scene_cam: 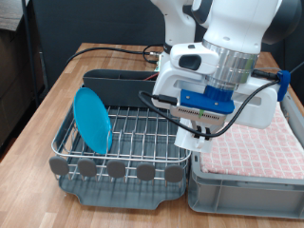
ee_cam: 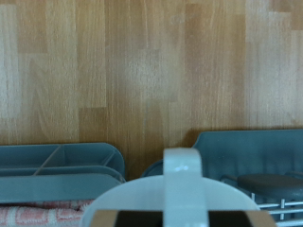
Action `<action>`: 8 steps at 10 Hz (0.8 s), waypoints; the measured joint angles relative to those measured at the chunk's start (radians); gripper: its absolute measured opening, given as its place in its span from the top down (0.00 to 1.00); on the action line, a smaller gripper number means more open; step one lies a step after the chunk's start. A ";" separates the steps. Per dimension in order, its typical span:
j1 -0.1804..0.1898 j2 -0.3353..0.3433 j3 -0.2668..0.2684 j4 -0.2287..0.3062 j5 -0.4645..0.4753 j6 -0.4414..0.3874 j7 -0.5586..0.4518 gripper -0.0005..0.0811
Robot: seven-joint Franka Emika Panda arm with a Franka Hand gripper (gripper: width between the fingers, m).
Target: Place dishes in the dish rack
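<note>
The mug (ee_cam: 180,189) fills the bottom centre of the wrist view. Its white rim curves across the frame and its handle stands up towards the camera. Dark corners flank it at the very bottom edge, so the jaws seem closed narrowly on its handle, though the fingertips hardly show. In the exterior view it is the white shape (scene_cam: 187,136) under the gripper (scene_cam: 192,131), right of centre in the frame, hanging above the right end of the dish rack (scene_cam: 123,171).

I judge the mug to be stiff, glazed and rather slippery, moderately heavy for its size, and liable to chip if knocked on wire. A pinch across the wall beside the handle looks the surest hold, as the handle stops it turning.

The light-blue plate (scene_cam: 93,119) already stands on edge between the wires at the left of the rack. It is thin, hard and breakable. No spoon shows in either view.

Behind the wires, the rack's dark cutlery box (scene_cam: 114,85) sits left of centre in the upper part of the frame. A grey bin (scene_cam: 242,190) with a pink checked cloth (scene_cam: 261,142) stands against the rack at lower right. Everything rests on a wooden tabletop (scene_cam: 66,81).
</note>
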 joint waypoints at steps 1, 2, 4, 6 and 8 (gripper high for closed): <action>-0.015 0.018 0.010 0.021 0.019 -0.021 -0.026 0.91; -0.030 0.037 0.018 0.043 0.034 -0.037 -0.051 0.91; -0.057 0.078 0.028 0.080 0.053 -0.050 -0.081 0.91; -0.076 0.113 0.036 0.103 0.066 -0.050 -0.092 0.91; -0.092 0.137 0.044 0.118 0.072 -0.050 -0.102 0.91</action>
